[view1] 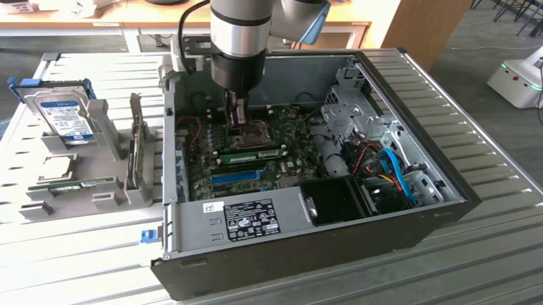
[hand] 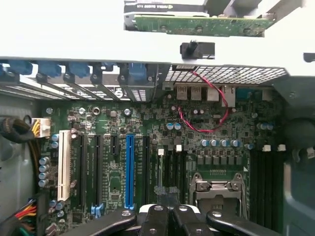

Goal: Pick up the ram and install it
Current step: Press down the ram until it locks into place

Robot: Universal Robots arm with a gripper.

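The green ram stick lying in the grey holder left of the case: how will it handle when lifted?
The ram stick looks thin and flat, so it is probably light and fairly stiff. Its bare board suggests it is fragile, so a hard squeeze may harm it. It sits low in the grey holder, so a sideways push would likely jam.

Ribbed metal tabletop (view1: 475, 127), wooden desk (view1: 102, 19) behind, grey carpeted floor (view1: 475, 44) beyond.

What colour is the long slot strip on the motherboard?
Bright blue; the long plastic slot strip shows best in the wrist view.
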